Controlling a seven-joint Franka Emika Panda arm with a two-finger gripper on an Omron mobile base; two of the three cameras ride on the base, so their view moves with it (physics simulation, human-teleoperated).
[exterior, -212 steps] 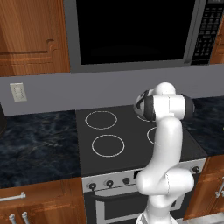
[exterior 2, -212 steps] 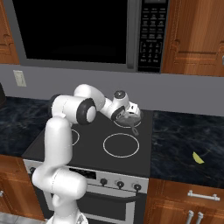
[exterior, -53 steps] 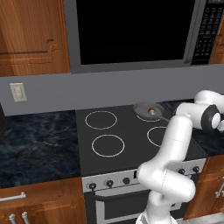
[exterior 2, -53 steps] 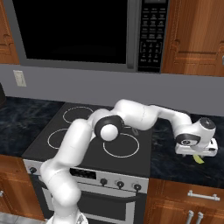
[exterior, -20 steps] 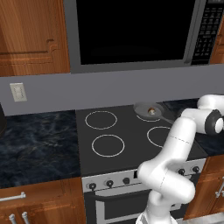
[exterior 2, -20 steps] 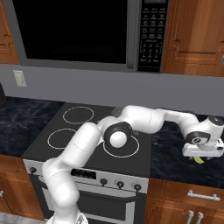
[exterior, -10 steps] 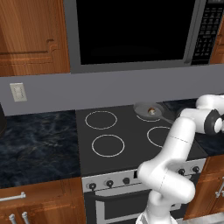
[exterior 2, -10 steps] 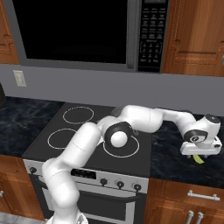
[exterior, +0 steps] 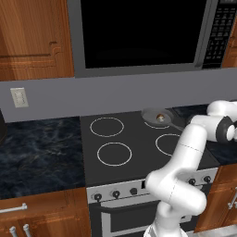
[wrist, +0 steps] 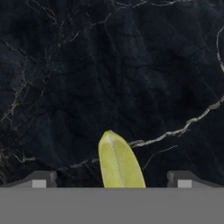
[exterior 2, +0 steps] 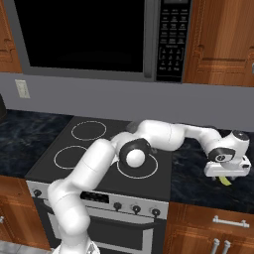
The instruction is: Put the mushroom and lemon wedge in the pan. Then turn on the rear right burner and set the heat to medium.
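Hand view: lemon wedge (wrist: 120, 162) between spread fingers (wrist: 42, 179); left base: mushroom (exterior: 160, 117) in pan (exterior: 152, 115).

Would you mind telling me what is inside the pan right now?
The pan on the rear right burner holds one small brown lump, the mushroom. No lemon wedge is in it; that lies on the black counter under the claw.

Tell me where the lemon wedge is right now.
The lemon wedge lies on the dark counter right of the stove, under the gripper, between its spread fingertips in the hand view.
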